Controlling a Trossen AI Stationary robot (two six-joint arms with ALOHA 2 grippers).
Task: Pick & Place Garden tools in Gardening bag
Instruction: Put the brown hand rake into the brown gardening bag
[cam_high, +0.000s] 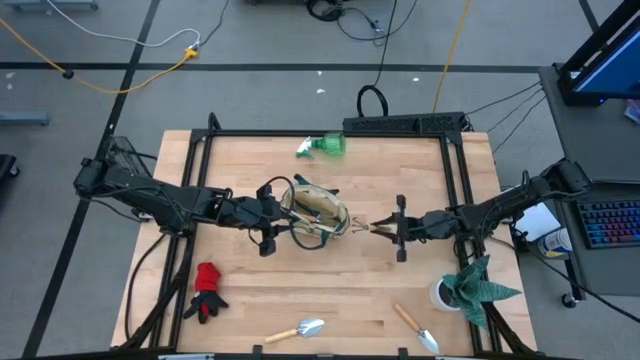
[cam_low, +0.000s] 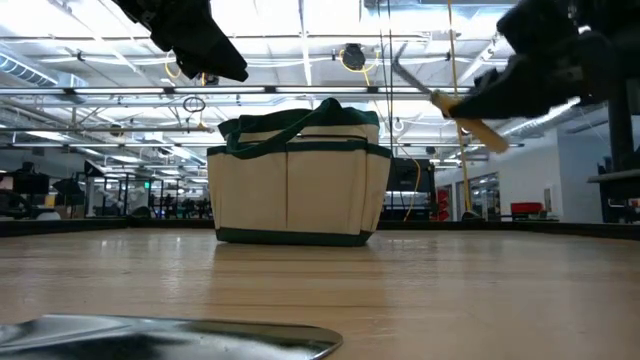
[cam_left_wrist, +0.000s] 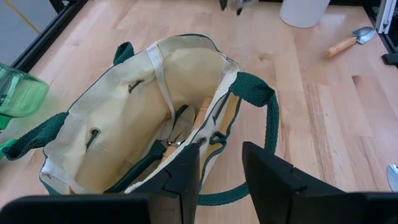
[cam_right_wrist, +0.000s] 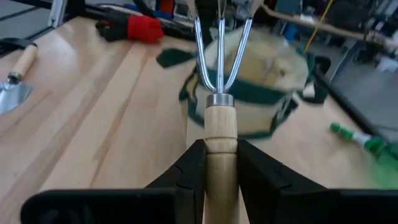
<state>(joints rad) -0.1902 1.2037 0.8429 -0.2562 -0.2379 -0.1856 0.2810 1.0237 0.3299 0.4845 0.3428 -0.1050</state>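
Note:
The cream-and-green gardening bag (cam_high: 318, 212) stands upright mid-table on its base, mouth open. Inside it lie a wooden handle (cam_left_wrist: 202, 115) and dark shears (cam_left_wrist: 166, 148). My left gripper (cam_high: 277, 213) is at the bag's left end, part open above its rim. My right gripper (cam_high: 385, 227) hovers just right of the bag, shut on a wooden-handled silver fork-rake (cam_high: 362, 226) whose tines point toward the bag. Other garden tools lie on the table: a green spray bottle (cam_high: 322, 147), a red glove (cam_high: 207, 285) and two trowels (cam_high: 300, 330) (cam_high: 418, 328). My left gripper is above the bag's rim (cam_left_wrist: 214, 138) at its left end, next to a green handle strap, both fingers clear of the rim. It slants down from the table's left. The bag stays on the table. My right gripper pinches the fork-rake's wooden handle (cam_right_wrist: 221, 127) between its two fingers (cam_right_wrist: 189, 165), just behind the metal collar. The fingers lie along the handle, nearly level, coming from the table's right. The rake is lifted clear, its tines (cam_low: 415, 75) tilted up toward the bag.
A white pot with a spiky green plant (cam_high: 475, 285) stands near the table's front right corner. A black strip (cam_high: 405, 124) lies along the far edge. Dark frame rails (cam_high: 200, 190) run along the table's left and right sides.

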